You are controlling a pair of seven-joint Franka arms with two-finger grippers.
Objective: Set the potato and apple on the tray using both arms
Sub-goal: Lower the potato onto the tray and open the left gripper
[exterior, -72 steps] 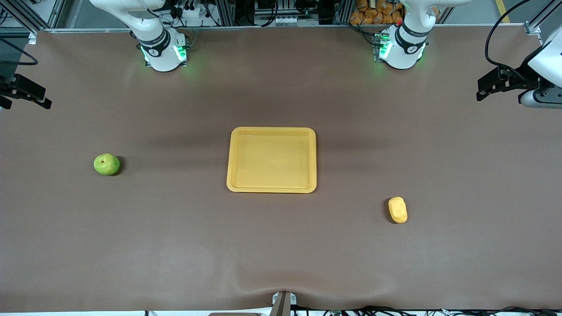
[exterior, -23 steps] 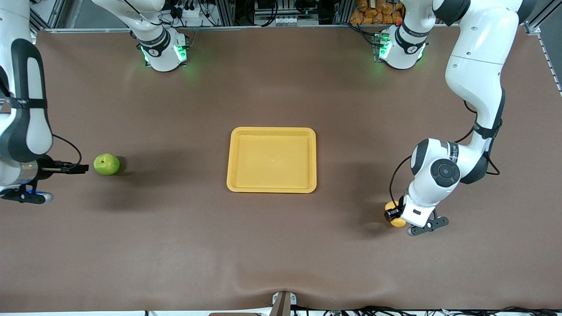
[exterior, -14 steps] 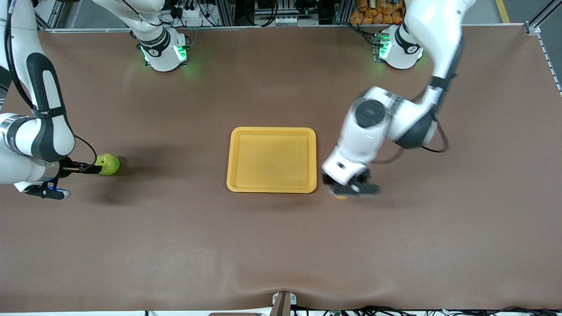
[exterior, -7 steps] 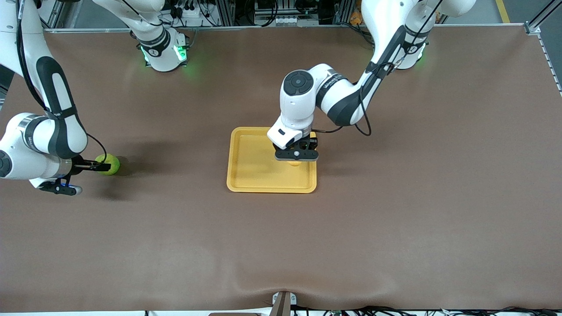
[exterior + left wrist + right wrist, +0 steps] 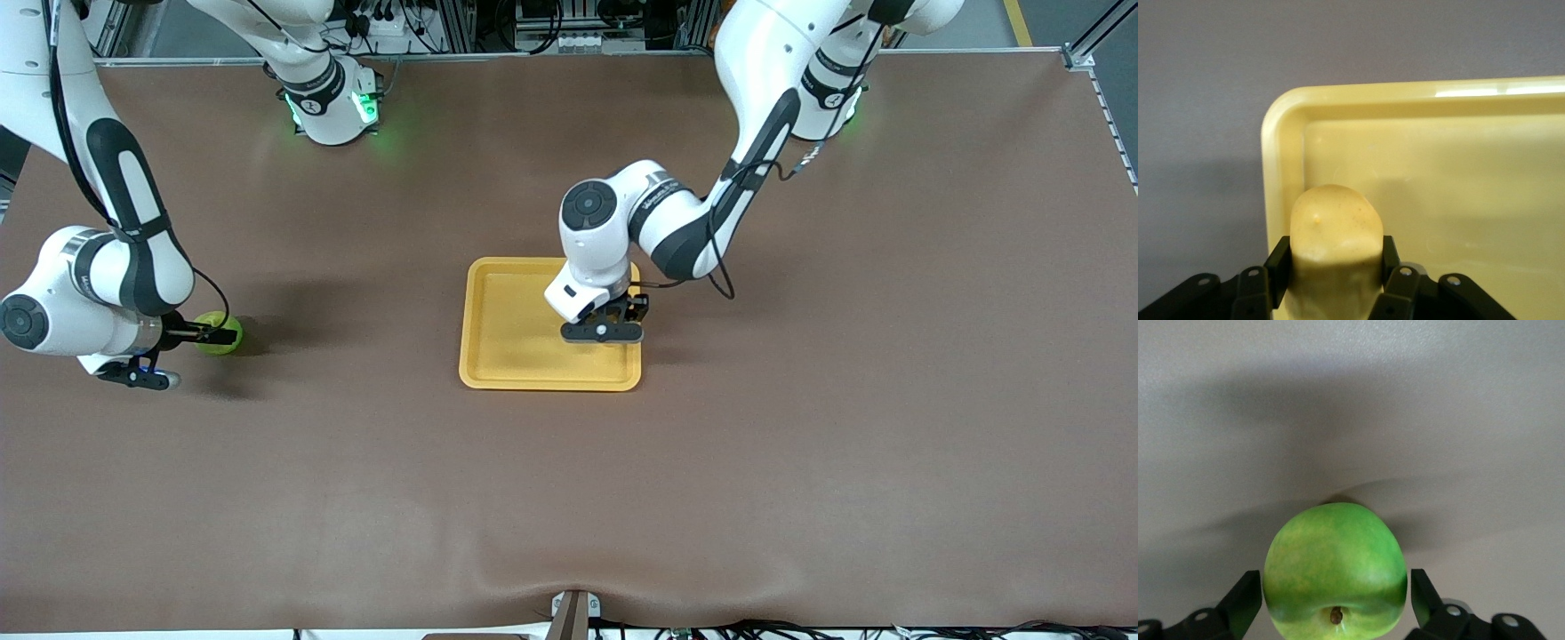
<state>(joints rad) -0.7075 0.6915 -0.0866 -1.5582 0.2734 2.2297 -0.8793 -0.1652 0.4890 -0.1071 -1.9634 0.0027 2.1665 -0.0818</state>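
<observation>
The yellow tray [image 5: 507,356] lies at the table's middle. My left gripper [image 5: 603,318] is low over the tray's part toward the left arm's end, shut on the yellow-orange potato [image 5: 1333,220]. The hand hides the potato in the front view. In the left wrist view the gripper [image 5: 1333,257] holds the potato over the tray [image 5: 1458,173] near a corner. The green apple [image 5: 222,347] sits on the table toward the right arm's end. My right gripper [image 5: 216,335] is open around it. In the right wrist view its fingers [image 5: 1247,597] flank the apple [image 5: 1335,567] with small gaps.
The brown table [image 5: 800,444] stretches wide around the tray. The two arm bases [image 5: 329,107] stand along the edge farthest from the front camera.
My left arm carried the potato from the table to over the tray and lowered it. My right gripper came down until its fingers flank the apple.
</observation>
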